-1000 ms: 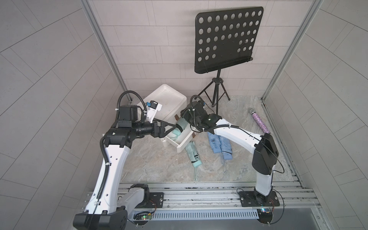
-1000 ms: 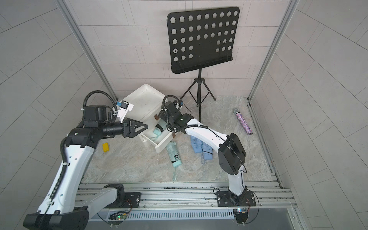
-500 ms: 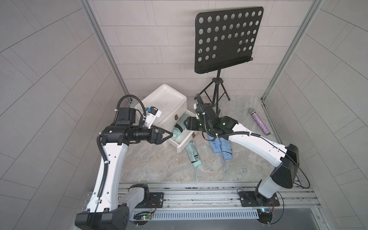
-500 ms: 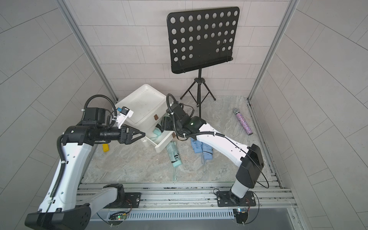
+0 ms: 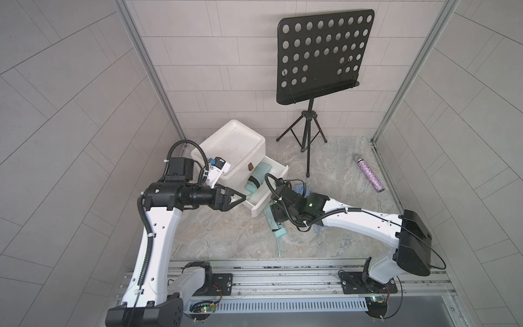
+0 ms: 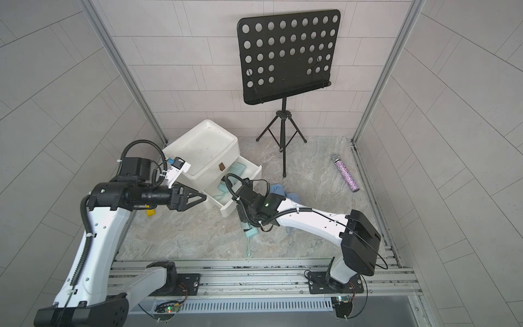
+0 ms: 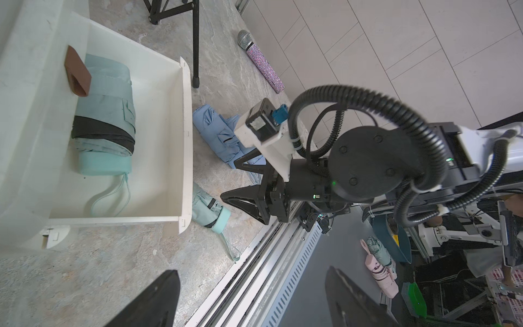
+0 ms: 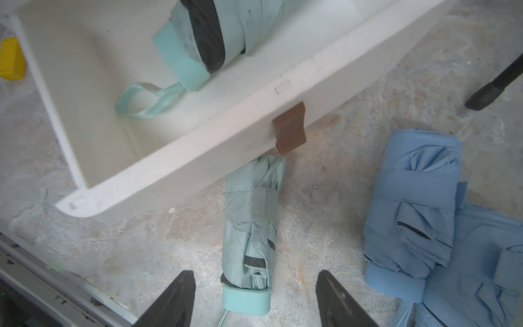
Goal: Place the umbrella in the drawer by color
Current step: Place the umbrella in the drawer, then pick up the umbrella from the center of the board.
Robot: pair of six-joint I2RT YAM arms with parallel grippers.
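Right wrist view looks down between the spread, empty fingers of the right gripper [image 8: 254,272], which hangs over the floor in front of the open drawer [image 8: 226,147]. One mint umbrella [image 8: 203,36] lies inside the drawer, against its back part, with the wrist strap curled on the bare white bottom. Most of the drawer bottom on the yellow block [image 8: 10,59] side is unoccupied.

A second mint umbrella [image 8: 252,226] lies on the stone floor outside the drawer. Its far tip runs up to the drawer's front panel just below the brown tab [image 8: 290,128]; whether it touches the panel cannot be told. Bare floor separates it from the blue umbrellas [image 8: 413,215], which lie farther along the drawer front, and the frame edge cuts off the outer one.

In a top view the left gripper [image 5: 239,197] hovers just beside the drawer's near corner, fingers apart and holding nothing. The music stand [image 5: 308,147] plants a leg near the drawer's far corner, and the microphone [image 5: 369,175] lies well apart from it.

In both top views the right arm covers its own fingers, much of the floor umbrella and most of the blue ones.
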